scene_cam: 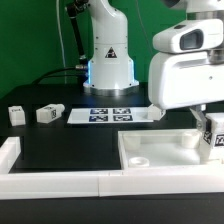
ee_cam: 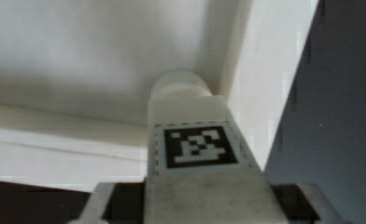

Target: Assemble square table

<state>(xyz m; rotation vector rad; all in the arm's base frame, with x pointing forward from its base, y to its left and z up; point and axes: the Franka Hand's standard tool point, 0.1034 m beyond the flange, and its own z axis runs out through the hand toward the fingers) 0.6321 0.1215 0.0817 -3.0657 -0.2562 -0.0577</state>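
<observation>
The square table top (scene_cam: 150, 152), a white tray with a raised rim, lies at the exterior view's right. My gripper (scene_cam: 208, 122) is over its right end, shut on a white leg (scene_cam: 213, 140) that bears a tag. In the wrist view the leg (ee_cam: 194, 130) sits between my fingers (ee_cam: 119, 200), and its tip points into an inner corner of the top (ee_cam: 91, 50); my gripper (ee_cam: 198, 208) is closed around it. Whether the tip touches the corner I cannot tell. Two more loose legs (scene_cam: 15, 114) (scene_cam: 49, 114) lie on the black table at the left.
The marker board (scene_cam: 112, 115) lies flat at the back middle, in front of the robot base (scene_cam: 108, 62). Long white border bars (scene_cam: 60, 182) run along the front and left edges. My gripper fingers and the held leg hide the table top's right end.
</observation>
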